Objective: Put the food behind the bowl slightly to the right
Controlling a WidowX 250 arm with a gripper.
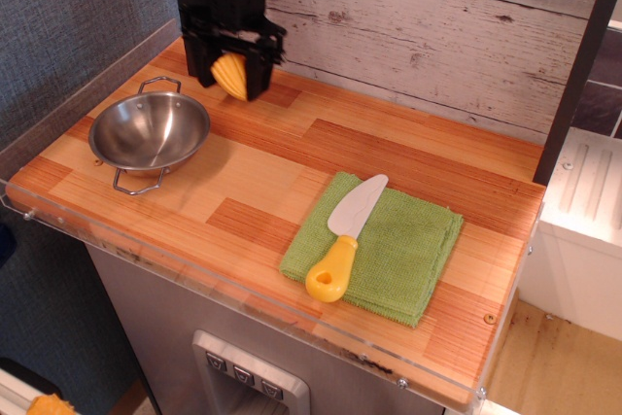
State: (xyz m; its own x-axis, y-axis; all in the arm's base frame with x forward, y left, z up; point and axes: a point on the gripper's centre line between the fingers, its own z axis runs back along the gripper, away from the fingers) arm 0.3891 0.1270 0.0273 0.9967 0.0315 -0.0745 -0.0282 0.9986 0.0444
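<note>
The food, a small yellow toy corn piece point(230, 76), is held between the fingers of my black gripper point(230, 73), which is shut on it. The gripper hangs low over the back of the wooden counter, behind the bowl and to its right. The corn sits close to the counter; I cannot tell if it touches. The bowl point(149, 132), a shiny steel bowl with two wire loop handles, stands empty at the counter's left end.
A green cloth point(389, 245) lies at the front middle-right with a toy knife point(347, 236), white blade and yellow handle, on it. A whitewashed plank wall point(418, 26) backs the counter. A clear plastic lip point(243, 303) runs along the front edge.
</note>
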